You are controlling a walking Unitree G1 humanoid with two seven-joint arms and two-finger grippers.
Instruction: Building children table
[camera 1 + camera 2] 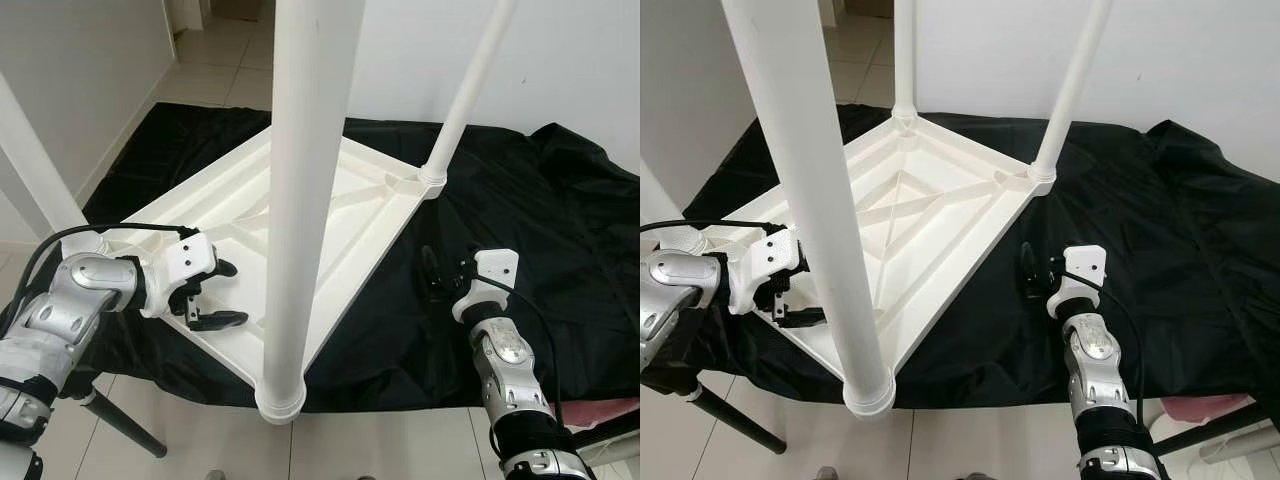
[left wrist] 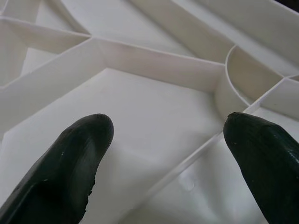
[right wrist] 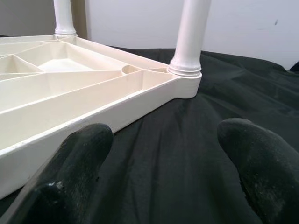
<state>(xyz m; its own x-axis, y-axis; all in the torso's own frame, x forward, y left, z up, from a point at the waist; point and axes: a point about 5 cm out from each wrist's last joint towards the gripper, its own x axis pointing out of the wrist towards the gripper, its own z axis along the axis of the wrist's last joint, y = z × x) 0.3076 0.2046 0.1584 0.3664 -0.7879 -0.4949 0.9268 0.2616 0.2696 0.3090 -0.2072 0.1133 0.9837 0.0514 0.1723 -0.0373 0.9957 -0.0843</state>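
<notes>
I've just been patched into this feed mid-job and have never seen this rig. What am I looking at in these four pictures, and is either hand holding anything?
The two wide pictures come from the robot's head, looking down; they show the same scene from each eye. The other two come from cameras on its wrists, looking along each hand's two black fingers.

On a surface draped with a black cloth lies a white plastic children's table, upside down, its ribbed underside facing up. White legs stand up from its corners: one near the camera, one at the right corner, one at the far corner and one at the left.

The left hand hovers open over the table's underside near its left edge, holding nothing. The right hand is open too, low over the cloth beside the table's right edge, also empty.
</notes>
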